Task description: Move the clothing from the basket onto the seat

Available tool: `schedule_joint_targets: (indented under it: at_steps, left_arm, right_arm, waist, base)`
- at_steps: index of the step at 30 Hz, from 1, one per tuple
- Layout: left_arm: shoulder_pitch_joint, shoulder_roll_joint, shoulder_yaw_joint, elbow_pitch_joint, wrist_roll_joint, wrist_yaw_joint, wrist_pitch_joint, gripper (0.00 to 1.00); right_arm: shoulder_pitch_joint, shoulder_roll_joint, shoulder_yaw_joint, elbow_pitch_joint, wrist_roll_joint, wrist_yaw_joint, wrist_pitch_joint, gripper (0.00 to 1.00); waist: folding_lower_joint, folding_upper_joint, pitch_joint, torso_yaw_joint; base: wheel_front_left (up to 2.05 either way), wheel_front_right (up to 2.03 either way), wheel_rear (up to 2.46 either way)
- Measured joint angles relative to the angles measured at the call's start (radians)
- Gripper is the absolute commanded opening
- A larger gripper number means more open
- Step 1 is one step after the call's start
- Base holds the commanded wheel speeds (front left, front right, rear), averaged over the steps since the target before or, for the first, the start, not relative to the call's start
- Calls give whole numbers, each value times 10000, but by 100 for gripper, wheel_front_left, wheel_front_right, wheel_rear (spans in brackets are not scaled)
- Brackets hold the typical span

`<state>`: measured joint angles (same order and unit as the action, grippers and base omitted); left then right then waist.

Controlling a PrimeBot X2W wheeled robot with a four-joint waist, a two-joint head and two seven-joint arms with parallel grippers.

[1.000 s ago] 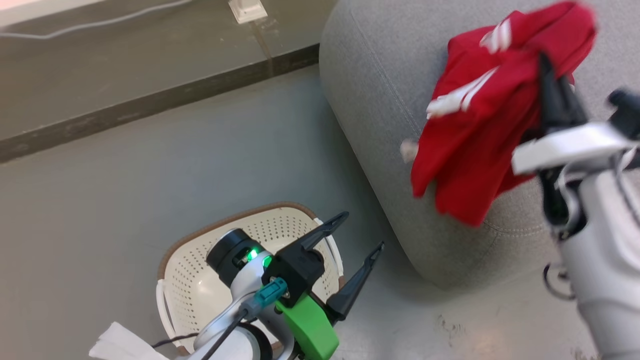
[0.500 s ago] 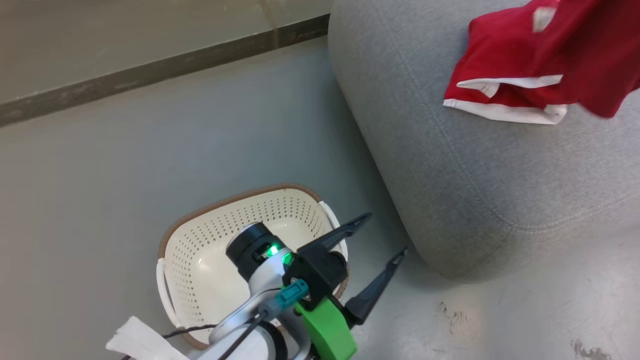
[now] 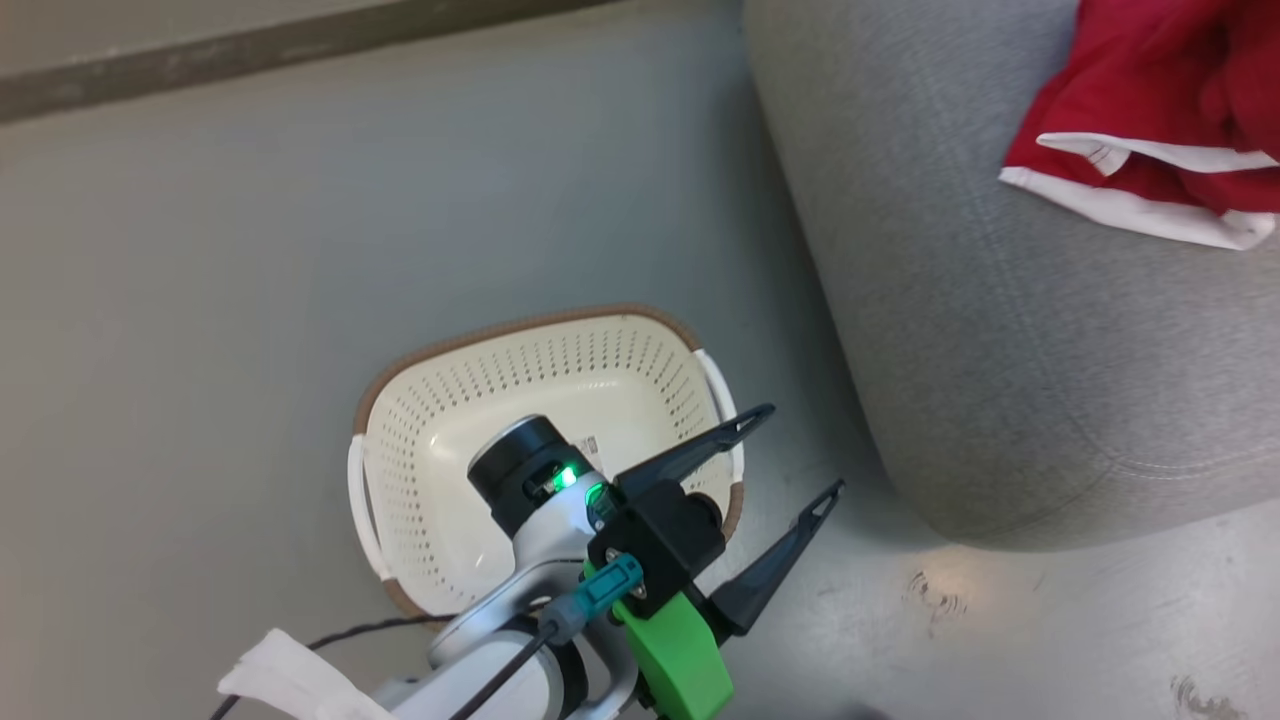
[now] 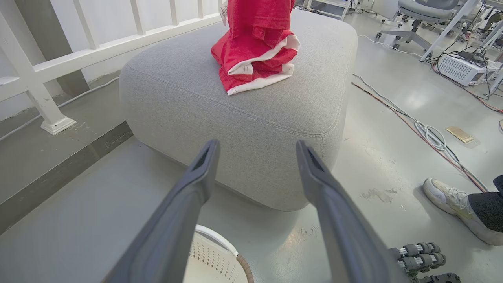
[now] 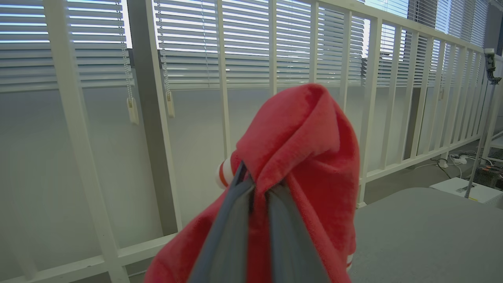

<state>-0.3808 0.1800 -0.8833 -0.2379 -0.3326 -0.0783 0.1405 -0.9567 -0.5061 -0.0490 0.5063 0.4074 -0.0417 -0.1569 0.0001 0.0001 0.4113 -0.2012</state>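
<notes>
Red clothing [image 3: 1130, 90] with a white-edged hem lies on the grey seat [image 3: 1000, 330] at the head view's upper right. In the left wrist view the clothing [image 4: 255, 51] rests on top of the seat [image 4: 243, 118], its upper part rising out of frame. My right gripper [image 5: 257, 184] is shut on a fold of red clothing [image 5: 306, 137], lifted above the seat [image 5: 424, 228]. The cream basket [image 3: 440, 420] stands on the floor with only a sticker inside. My left gripper [image 3: 800, 450] hangs open over its right rim, nothing between its fingers [image 4: 196, 184].
A white railing [image 5: 78, 137] and blinds stand behind the seat. A person's shoe [image 4: 452, 196] is on the floor to the right, with cables [image 4: 424, 125] running past it. Grey floor surrounds the basket [image 4: 220, 255].
The head camera has tilted and turned, shifting the whole picture. My right arm with the red clothing has left the head view. The clothing now rests further onto the seat. The left gripper stays open.
</notes>
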Motion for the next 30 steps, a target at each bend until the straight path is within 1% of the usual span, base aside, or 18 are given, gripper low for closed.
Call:
schedule_joint_targets:
  at_steps: [4, 10, 13, 16, 25, 26, 27, 30]
  left_arm:
    - [-265, 21, 40, -65, 48, -2, 0, 100]
    - [-503, 174, 138, -54, 328, -10, -2, 100]
    - [-563, 238, 184, -44, 336, -23, -4, 100]
    - [-665, 245, 188, 40, 336, -94, -19, 100]
    - [-732, 276, 190, 291, 305, -107, -130, 100]
    - [-738, 297, 192, 339, 305, -109, -146, 100]
    - [-748, 313, 190, 370, 303, -142, -198, 100]
    - [-769, 313, 171, 489, 274, -186, -322, 100]
  right_arm:
    - [54, 150, -6, 602, 159, -42, 134, 0]
    - [495, 945, 2, 1611, 479, -44, 240, 0]
    - [575, 1164, -61, 1962, 717, -46, 257, 0]
    - [619, 1183, -153, 2397, 780, -54, 253, 0]
    - [672, 1243, -215, 3033, 844, -40, -54, 0]
    - [672, 1279, -215, 3101, 844, -38, -107, 46]
    - [672, 1300, -186, 3154, 842, -36, -140, 100]
    - [671, 1302, -115, 3313, 817, -2, -286, 100]
  waist:
    - [0, 0, 439, 215]
    - [1, 0, 1060, 423]
    - [1, 0, 1299, 462]
    - [1, 0, 1459, 462]
    - [0, 0, 1499, 391]
    - [1, 0, 1474, 380]
    - [0, 0, 1443, 368]
    - [0, 0, 1310, 343]
  base:
    - [0, 0, 0]
    - [0, 0, 0]
    - [0, 0, 0]
    - [0, 0, 0]
    - [0, 0, 0]
    - [0, 0, 0]
    - [0, 0, 0]
    - [0, 0, 0]
